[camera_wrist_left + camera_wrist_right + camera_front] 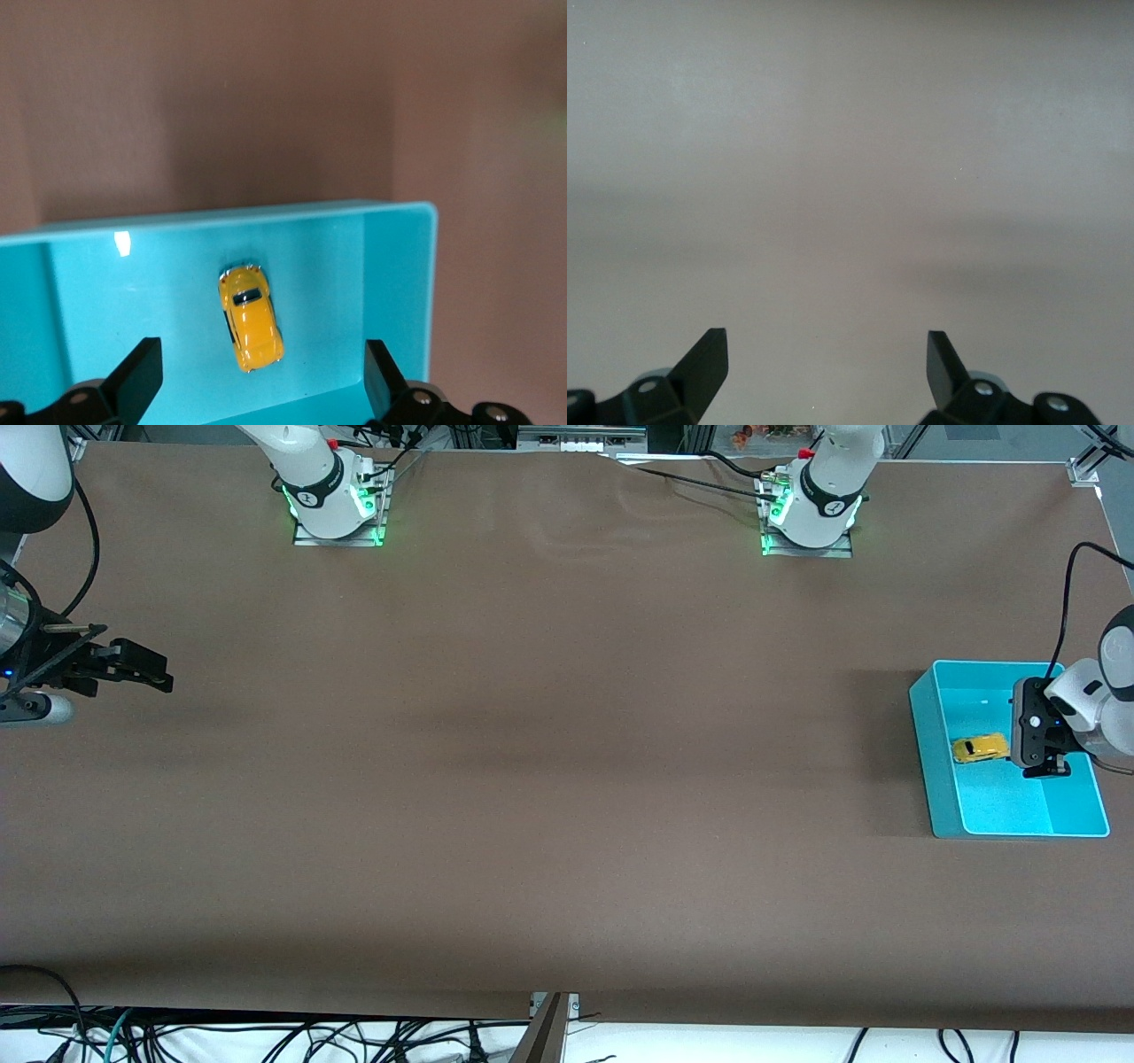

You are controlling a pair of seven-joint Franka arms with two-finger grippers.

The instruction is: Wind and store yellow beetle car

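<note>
The yellow beetle car (251,318) lies loose in the blue box (926,726) under the left gripper (261,376), jaws wide, so lift straight up without bumping it, while the right gripper (827,367) waits wide open over the bare table (532,779).

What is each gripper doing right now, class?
Left gripper: open, empty, over the teal bin where the yellow beetle car lies.
Right gripper: open, empty, waiting over the table.

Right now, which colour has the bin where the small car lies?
Turquoise blue. The bin shows best in the left wrist view, with the yellow beetle car inside.
</note>
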